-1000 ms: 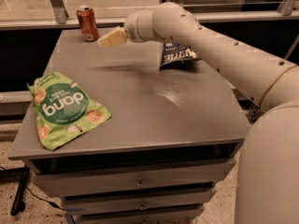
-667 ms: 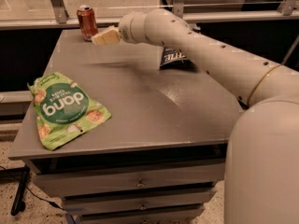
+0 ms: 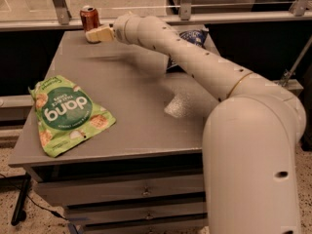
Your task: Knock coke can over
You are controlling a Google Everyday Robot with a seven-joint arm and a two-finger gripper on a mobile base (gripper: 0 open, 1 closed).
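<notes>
Reaching further left, the gripper (image 3: 95, 34) now sits just in front of the coke can (image 3: 89, 18), close to touching it.
Whether it is spread or pressed together cannot be told. The can stands upright on the table (image 3: 141, 111), with the green chip bag (image 3: 66, 113) well in front of it.

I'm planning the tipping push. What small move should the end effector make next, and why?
Probably a short push sideways into the coke can: it stands upright at the table's far corner, and the end effector sits just beside its upper part.
</notes>
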